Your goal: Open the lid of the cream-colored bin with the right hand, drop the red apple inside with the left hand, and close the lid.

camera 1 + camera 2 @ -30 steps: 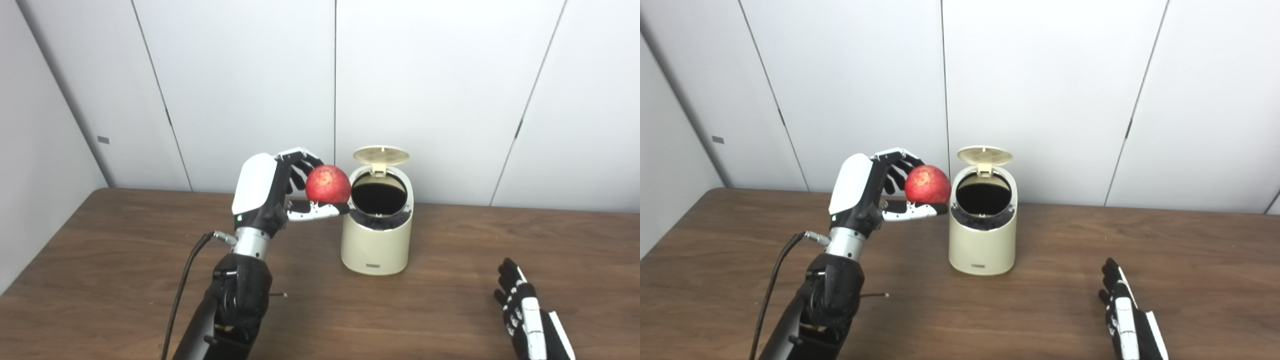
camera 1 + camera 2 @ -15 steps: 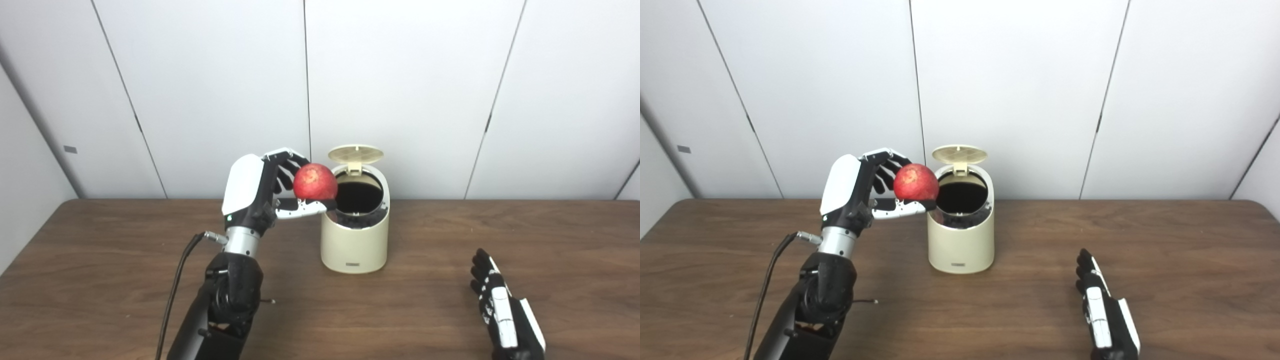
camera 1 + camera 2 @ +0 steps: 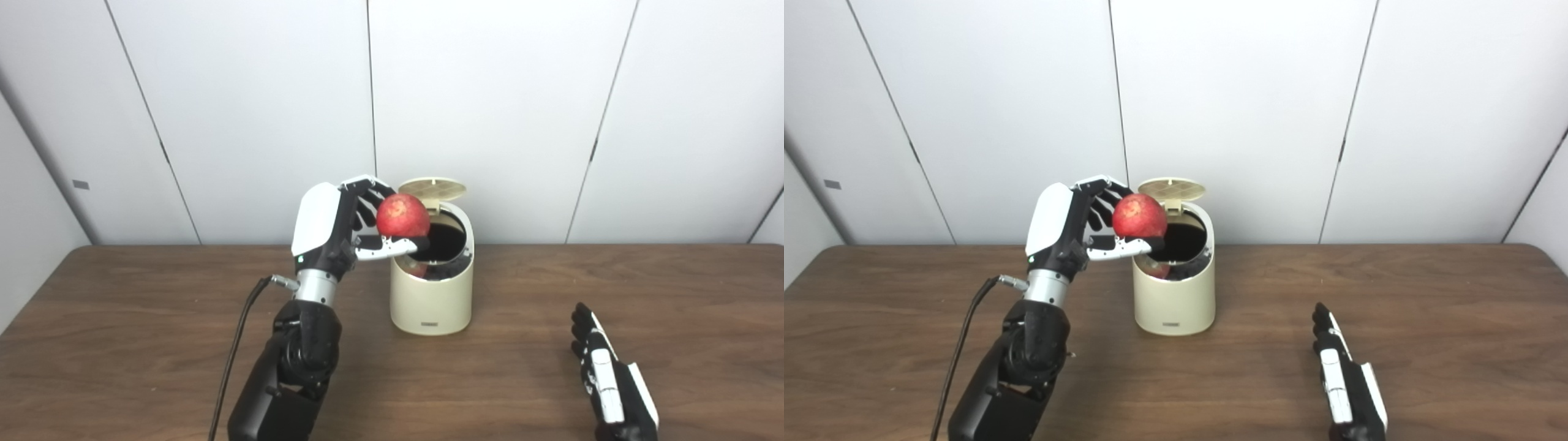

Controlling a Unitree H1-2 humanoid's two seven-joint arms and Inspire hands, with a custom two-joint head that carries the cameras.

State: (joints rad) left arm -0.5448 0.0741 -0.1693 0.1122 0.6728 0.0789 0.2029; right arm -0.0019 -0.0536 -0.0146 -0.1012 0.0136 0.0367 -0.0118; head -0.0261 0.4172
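A cream-colored bin [image 3: 432,300] stands on the brown table, its round lid [image 3: 432,187] tipped up and open at the back. My left hand [image 3: 343,223] is shut on the red apple [image 3: 402,216] and holds it over the left rim of the bin's dark opening. A red reflection shows on the inner rim under the apple. My right hand [image 3: 606,376] is held upright on its edge over the table at the front right, fingers straight, holding nothing. In the right eye view the apple [image 3: 1139,215] sits at the same spot above the bin [image 3: 1173,294].
The brown wooden table [image 3: 551,288] runs the full width. White wall panels [image 3: 490,110] stand right behind the bin. A black cable [image 3: 236,343] hangs from my left wrist down to the table's front.
My left hand has carried the apple right, from beside the bin to over its left rim. The camera swung right early on. My right hand stays over the table.
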